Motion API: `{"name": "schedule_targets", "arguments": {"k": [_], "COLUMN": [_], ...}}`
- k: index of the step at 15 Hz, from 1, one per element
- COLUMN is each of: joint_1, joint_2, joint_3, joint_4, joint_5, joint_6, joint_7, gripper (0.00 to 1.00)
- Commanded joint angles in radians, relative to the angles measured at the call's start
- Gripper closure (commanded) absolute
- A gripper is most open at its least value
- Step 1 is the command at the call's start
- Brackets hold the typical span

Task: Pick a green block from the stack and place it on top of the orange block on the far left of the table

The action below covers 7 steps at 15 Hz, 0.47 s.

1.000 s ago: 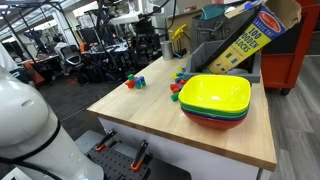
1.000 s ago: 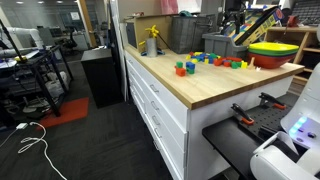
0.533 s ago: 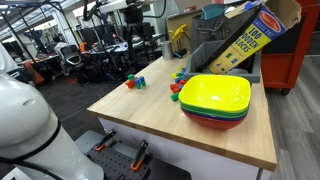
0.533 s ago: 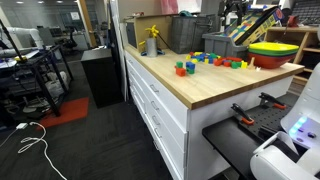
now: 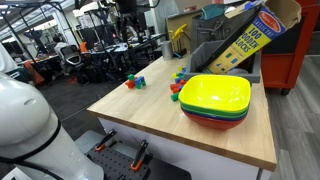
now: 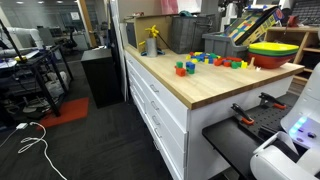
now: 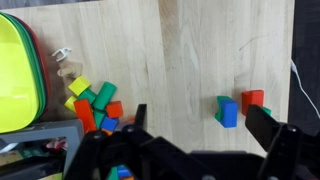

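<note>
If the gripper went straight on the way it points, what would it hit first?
Likely the bare light wood table, in the gap between the cluster of small coloured cubes and the small orange cube. The gripper is open; its height is unclear.

below me, on the light wood surface [image 7: 190, 50], the stack [image 7: 95, 105] is a loose cluster of yellow, red, blue and green cubes. the green block [image 7: 103, 95] lies tilted near its middle. the orange block [image 7: 252, 100] sits upright, well apart.
</note>
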Motion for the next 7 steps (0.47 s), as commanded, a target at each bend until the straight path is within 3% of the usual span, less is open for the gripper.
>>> {"name": "schedule_targets", "arguments": {"k": [1, 7], "joint_1": [0.012, 0.014], "joint_2": [-0.036, -0.029], "joint_3": [-0.001, -0.001], "joint_4": [0.024, 0.016], "joint_5": [0.041, 0.036], "joint_6": [-0.044, -0.014], "joint_7": [0.018, 0.004], "gripper": [0.0, 0.0]}}
